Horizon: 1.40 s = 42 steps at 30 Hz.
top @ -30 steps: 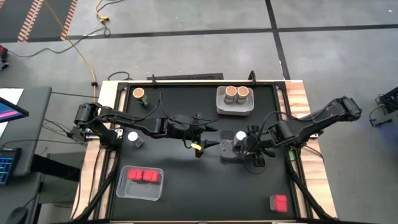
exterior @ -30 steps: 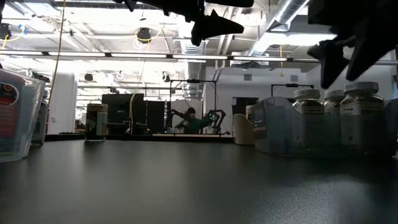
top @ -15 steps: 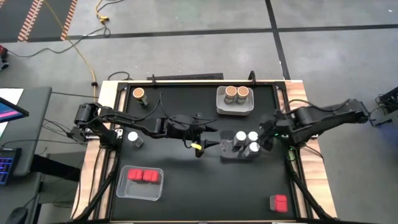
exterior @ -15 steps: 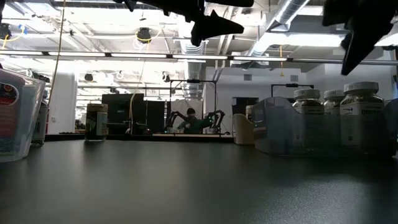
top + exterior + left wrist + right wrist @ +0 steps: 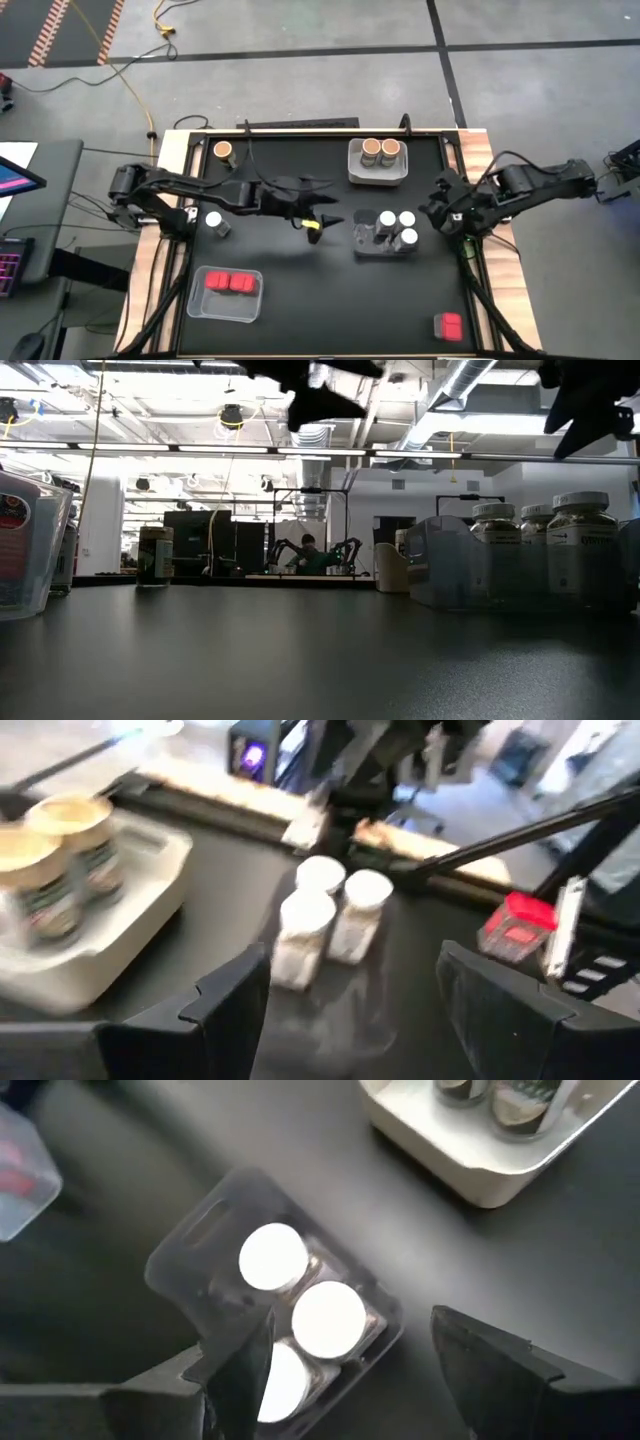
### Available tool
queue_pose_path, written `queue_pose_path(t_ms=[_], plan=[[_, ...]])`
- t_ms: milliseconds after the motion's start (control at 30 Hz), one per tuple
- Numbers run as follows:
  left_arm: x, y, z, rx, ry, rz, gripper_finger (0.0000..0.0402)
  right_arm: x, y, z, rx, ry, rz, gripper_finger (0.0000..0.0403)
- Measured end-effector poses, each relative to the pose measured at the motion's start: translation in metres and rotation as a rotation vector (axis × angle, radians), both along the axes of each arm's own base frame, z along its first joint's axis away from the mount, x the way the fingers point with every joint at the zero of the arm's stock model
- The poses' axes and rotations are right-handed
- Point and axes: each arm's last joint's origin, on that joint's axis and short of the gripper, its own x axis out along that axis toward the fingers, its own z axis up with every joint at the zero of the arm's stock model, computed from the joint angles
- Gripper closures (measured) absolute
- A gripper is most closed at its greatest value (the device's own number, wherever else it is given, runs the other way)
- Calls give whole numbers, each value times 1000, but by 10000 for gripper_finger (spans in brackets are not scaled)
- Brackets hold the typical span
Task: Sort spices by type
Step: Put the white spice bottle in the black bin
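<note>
Spices mostly sorted: a stray white-lidded jar (image 5: 213, 219) sits behind the left gripper (image 5: 322, 221), fingers apart and empty. Three jars (image 5: 396, 225) in the clear tray (image 5: 364, 240) lie just before the right gripper (image 5: 436, 212), open too; swinging low could topple them.

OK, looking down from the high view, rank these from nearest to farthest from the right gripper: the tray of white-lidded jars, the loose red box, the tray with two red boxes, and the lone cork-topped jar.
From the right gripper, at the table's right edge:
1. Tray of white-lidded jars, just beside it toward mid-table.
2. Loose red box, front right corner.
3. Tray with two red boxes, front left.
4. Lone cork-topped jar, back left corner; close to the third, so that order is less sure.
</note>
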Motion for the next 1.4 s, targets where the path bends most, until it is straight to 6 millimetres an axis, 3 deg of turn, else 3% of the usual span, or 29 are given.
queue_pose_path(t_ms=[300, 567, 733, 1100, 1400], plan=[[-44, 10, 21, -27, 150, 104, 139, 3, 0, -1, -23, 10, -19, 106], [-63, 11, 38, 0, 124, 107, 139, 3, -1, -1, -33, 10, -27, 106], [-79, 11, 38, -25, 209, 120, 139, 3, -1, -1, -9, 0, -58, 106], [-139, 13, 42, -129, 433, 217, 139, 5, -1, -2, 6, -4, -99, 106], [-175, 14, 36, -12, 656, 171, 139, 11, 0, -5, -25, 24, -101, 106]])
